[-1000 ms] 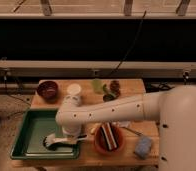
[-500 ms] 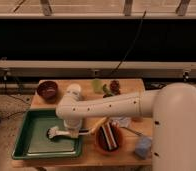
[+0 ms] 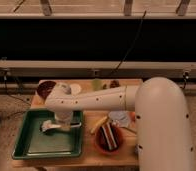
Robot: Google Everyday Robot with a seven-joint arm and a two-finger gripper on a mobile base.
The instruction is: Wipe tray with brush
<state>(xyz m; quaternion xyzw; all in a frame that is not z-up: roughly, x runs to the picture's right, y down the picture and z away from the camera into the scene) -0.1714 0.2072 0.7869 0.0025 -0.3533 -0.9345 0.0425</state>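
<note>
Your gripper (image 3: 60, 126) sits low over the tray (image 3: 36, 147), in its upper right part, with the arm reaching in from the right. Jaws look clenched on the brush (image 3: 47, 128), though the grip itself is hard to make out. The whitish end pokes out left of the gripper, at or just above the tray floor. The tray lies on the left half of the counter (image 3: 91, 154). Just right of the tray you have an orange-red bowl (image 3: 111, 142) with dark stuff in it and a yellow item (image 3: 98, 125) beside it. Along the back edge: dark bowl (image 3: 45, 88), white cup (image 3: 75, 88), green thing (image 3: 97, 84)
</note>
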